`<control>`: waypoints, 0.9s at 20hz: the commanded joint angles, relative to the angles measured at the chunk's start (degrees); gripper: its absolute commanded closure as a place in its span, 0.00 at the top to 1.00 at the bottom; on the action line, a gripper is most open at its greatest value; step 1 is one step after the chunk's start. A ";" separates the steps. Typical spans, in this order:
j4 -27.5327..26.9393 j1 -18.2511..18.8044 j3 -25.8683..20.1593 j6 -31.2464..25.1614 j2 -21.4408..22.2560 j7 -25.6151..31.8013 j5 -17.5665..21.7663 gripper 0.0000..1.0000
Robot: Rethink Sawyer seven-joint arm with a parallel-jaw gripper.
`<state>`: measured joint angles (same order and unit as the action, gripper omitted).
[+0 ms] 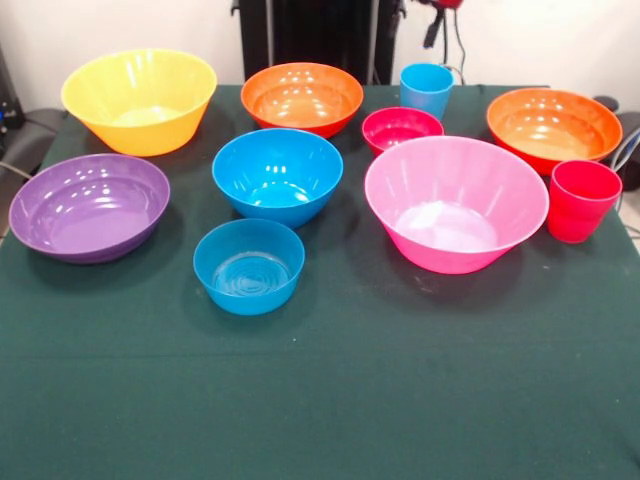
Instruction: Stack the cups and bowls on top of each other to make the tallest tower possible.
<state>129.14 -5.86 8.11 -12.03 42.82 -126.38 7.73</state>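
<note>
All bowls stand singly and upright on the green table; no stack shows. Back row: yellow bowl, orange-red bowl, light blue cup, second orange-red bowl. The small magenta-red bowl sits just in front of the blue cup. Middle: purple bowl at left, medium blue bowl, large pink bowl. The red cup stands beside the pink bowl's right rim. The small blue bowl is nearest the camera. The gripper is partly in view at the top edge.
A dark green cloth covers the table. The robot's black pedestal stands behind the back row. A red arm part with a hanging cable shows at the top edge. Dark gear lies at the table's left and right edges.
</note>
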 commanded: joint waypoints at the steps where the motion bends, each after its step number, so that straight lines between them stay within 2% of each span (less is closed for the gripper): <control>1: -9.37 -0.03 -8.98 -12.96 4.37 2.57 -0.05 1.00; 4: -13.33 -0.70 -9.21 -15.44 3.60 1.69 0.00 1.00; 11: -23.46 -2.59 -9.73 -18.37 -1.81 -0.68 -0.08 1.00; 18: -31.08 -2.87 -10.16 -16.95 -7.93 -0.10 1.34 1.00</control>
<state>106.78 -8.26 3.00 -25.47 41.90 -126.38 7.85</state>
